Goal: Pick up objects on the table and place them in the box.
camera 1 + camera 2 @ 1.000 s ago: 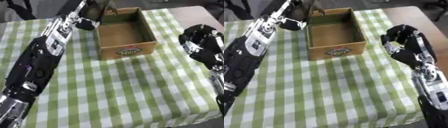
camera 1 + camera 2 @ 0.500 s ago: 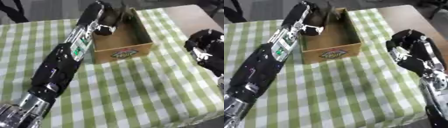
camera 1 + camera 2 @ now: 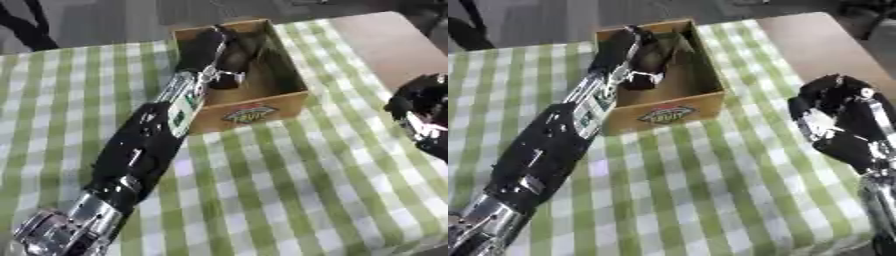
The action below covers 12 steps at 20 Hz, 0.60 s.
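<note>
Table [image 3: 367, 35]: one. You are working over a brown top that is showing bare at 1 o'clock.
Cloth [image 3: 289, 185]: one, green-and-white check, covering most of the table. No loose object is showing on it in either view.
Left arm [image 3: 144, 155]: one, reaching from 7 o'clock up toward 12 o'clock and crossing the near wall of the box.
Box [image 3: 665, 114]: one, cardboard, open-topped, with an oval label on its near wall. It is sitting on the cloth at 12 o'clock.
Right hand [image 3: 842, 125]: one, idling at 3 o'clock, well apart from the box, fingers curled and grasping nothing.
Left hand [image 3: 645, 57]: one, inside the box opening. The fingers are blurring into the dark interior, so you cannot tell whether they are released or holding.
Object: one. A brown shape is between the left hand's fingers inside the box, but it is not fully separable from the fingers.
Step in hand (judgement): you are probably finishing a placement into the box.
Technique: keep the left hand centred between the side walls. Let the fingers open fully before you are lifting. Withdraw straight up, so the forearm is not dragging the near wall and shifting the box. Keep the right hand parked clear at 3 o'clock.
</note>
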### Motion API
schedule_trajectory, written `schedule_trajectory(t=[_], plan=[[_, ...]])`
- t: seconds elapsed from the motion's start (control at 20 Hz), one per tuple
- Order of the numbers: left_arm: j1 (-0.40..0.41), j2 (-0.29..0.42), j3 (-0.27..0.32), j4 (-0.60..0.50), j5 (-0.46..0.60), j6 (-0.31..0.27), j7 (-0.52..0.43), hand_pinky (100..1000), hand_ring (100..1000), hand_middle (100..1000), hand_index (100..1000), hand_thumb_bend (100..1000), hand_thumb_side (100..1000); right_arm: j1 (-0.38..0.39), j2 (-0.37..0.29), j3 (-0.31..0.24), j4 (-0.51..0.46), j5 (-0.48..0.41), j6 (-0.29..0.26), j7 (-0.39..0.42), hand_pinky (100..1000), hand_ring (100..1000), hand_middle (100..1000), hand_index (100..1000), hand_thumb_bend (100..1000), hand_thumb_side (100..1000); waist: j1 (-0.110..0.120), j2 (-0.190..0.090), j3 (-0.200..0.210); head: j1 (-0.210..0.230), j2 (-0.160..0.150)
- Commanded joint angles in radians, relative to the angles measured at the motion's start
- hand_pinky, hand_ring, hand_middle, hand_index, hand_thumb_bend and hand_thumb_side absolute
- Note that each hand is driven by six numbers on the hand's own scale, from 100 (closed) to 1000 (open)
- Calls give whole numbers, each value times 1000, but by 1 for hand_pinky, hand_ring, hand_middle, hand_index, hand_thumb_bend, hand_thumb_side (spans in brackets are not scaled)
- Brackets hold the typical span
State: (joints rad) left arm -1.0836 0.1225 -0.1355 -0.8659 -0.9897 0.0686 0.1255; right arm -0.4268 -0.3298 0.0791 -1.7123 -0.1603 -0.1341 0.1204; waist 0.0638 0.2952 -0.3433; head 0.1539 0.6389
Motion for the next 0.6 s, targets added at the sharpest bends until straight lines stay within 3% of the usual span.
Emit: schedule_trajectory(t=[0.05, 0.3, 0.35, 0.4, 0.5, 0.6], plan=[[-12, 1, 5, 6, -26, 0, -64, 584, 644, 735, 794, 499, 100, -13, -13, -3, -20, -3, -2, 5, 584, 529, 509, 596, 281, 181, -4, -17, -3, 14, -12], [-10, 3, 6, 12, -65, -13, -247, 668, 743, 823, 842, 597, 100, -8, -15, -5, -17, -1, -2, 4, 584, 529, 509, 596, 281, 182, -2, -21, 2, 26, -8], [-10, 3, 8, 6, -70, -15, -268, 681, 763, 842, 850, 655, 137, -7, -15, -5, -16, -1, -2, 4, 584, 529, 509, 596, 281, 182, -2, -23, 3, 26, -8], [-9, 4, 11, -2, -71, -16, -279, 693, 779, 857, 857, 740, 256, -6, -15, -5, -15, -1, -2, 3, 584, 529, 509, 596, 281, 182, -2, -24, 6, 26, -7], [-8, 4, 16, -26, -56, -22, -278, 696, 793, 869, 860, 815, 376, -5, -14, -5, -15, -1, -2, 4, 584, 529, 509, 596, 280, 181, -3, -27, 12, 23, -5], [-8, 5, 18, -72, -8, -27, -235, 687, 788, 863, 847, 841, 438, -3, -14, -6, -13, -1, -1, 3, 584, 529, 509, 596, 281, 181, -6, -30, 24, 16, -2]])
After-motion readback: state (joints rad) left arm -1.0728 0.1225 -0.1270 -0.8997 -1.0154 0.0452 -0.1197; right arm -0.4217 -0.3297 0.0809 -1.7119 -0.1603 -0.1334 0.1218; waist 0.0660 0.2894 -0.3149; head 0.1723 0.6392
